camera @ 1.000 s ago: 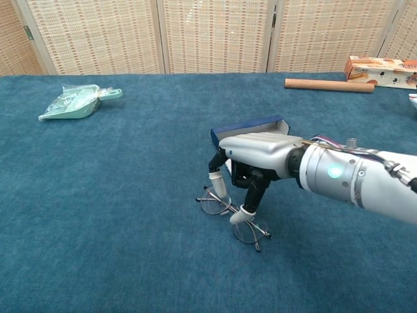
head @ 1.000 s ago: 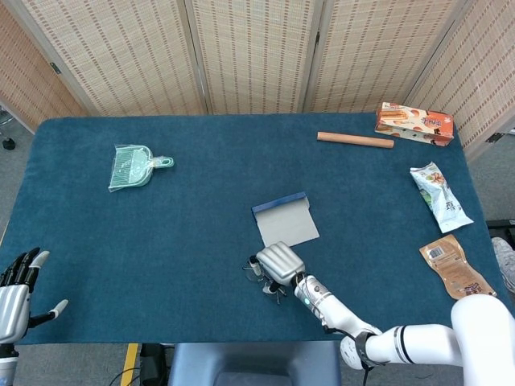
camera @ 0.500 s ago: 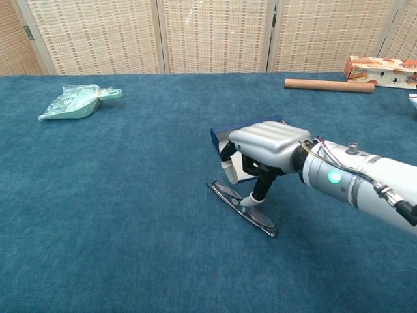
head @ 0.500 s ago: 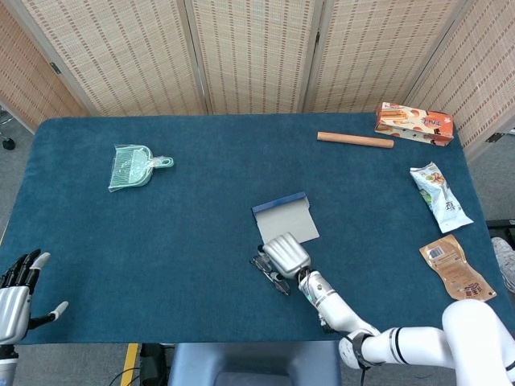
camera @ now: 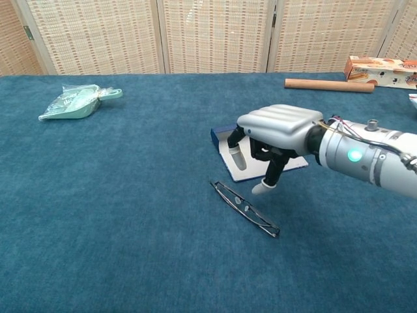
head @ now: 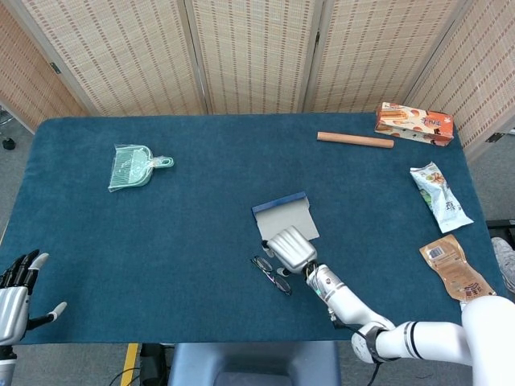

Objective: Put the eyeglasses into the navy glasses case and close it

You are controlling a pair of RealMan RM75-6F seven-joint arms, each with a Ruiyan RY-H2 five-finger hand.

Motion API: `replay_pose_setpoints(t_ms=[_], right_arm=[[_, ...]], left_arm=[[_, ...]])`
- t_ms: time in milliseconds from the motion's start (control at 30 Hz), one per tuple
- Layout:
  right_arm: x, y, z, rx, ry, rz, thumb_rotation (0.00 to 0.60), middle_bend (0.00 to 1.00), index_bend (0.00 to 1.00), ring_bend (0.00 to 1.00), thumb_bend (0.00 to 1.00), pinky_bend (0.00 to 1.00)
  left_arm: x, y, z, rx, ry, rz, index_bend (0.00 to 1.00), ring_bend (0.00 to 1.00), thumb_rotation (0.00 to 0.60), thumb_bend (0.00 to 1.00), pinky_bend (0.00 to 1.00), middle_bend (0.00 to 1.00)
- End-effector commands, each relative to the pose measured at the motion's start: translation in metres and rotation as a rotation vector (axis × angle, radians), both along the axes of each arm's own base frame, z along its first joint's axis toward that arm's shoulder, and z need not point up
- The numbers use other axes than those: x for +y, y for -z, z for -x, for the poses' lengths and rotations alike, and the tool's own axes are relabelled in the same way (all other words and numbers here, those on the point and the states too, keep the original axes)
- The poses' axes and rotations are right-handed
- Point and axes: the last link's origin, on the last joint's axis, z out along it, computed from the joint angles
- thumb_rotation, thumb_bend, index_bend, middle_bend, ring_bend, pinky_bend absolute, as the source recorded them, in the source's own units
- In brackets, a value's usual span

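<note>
The navy glasses case [head: 286, 220] is lying open on the blue table [head: 201, 209], its pale lining facing up and nothing showing inside it; part of it is hidden under the right hand [head: 291, 249] in the chest view. The eyeglasses [camera: 245, 208] are lying folded on the cloth just below and beside the downward-pointing fingertips [camera: 263, 189] of that hand, apart from them, with the long axis running diagonally from upper left to lower right in the chest view. The right hand is hovering palm down over the near edge of the case, fingers curled partway and apart, holding nothing. The left hand [head: 18, 291] is showing at the lower left edge of the head view, fingers spread, gripping nothing. Well away from the fingers are resting a green dustpan [head: 135, 166], a wooden rod [head: 355, 140], an orange box [head: 414, 123] and two snack packets [head: 439, 195] [head: 455, 266]; their printing is too small to read.
</note>
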Motion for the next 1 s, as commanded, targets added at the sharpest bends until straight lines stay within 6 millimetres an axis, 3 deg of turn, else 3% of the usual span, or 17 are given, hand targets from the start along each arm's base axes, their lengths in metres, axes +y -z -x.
replay_pose_setpoints(t_ms=[33,167,533,667,1000], right_arm=[[0.0,-0.015,0.004,0.147,-0.183,0.015,0.6,1.0,0.47,1.0,0.1,0.97],[-0.002,-0.022,0.004,0.237,-0.271,-0.004,0.6,1.0,0.32,1.0,0.12,0.97],[0.008,-0.007,-0.005,0.301,-0.452,-0.027,0.6,0.99,0.2,1.0,0.12,0.97],[0.01,0.001,-0.006,0.331,-0.519,-0.033,0.6,0.95,0.09,1.0,0.14,0.97],[0.01,0.015,-0.013,0.35,-0.592,-0.054,0.6,0.95,0.08,1.0,0.14,0.97]], left_arm=[[-0.001,0.0,0.0,0.0,-0.003,0.0,0.14,0.1,0.6,0.19,0.2,0.1],[-0.002,0.0,0.0,0.0,-0.006,0.002,0.14,0.1,0.6,0.19,0.2,0.1],[-0.002,-0.001,0.0,0.001,-0.013,-0.003,0.14,0.1,0.6,0.19,0.2,0.1],[-0.004,-0.001,0.002,0.0,-0.023,-0.006,0.14,0.1,0.6,0.19,0.2,0.1],[-0.006,-0.002,0.004,0.002,-0.037,-0.014,0.14,0.1,0.6,0.19,0.2,0.1]])
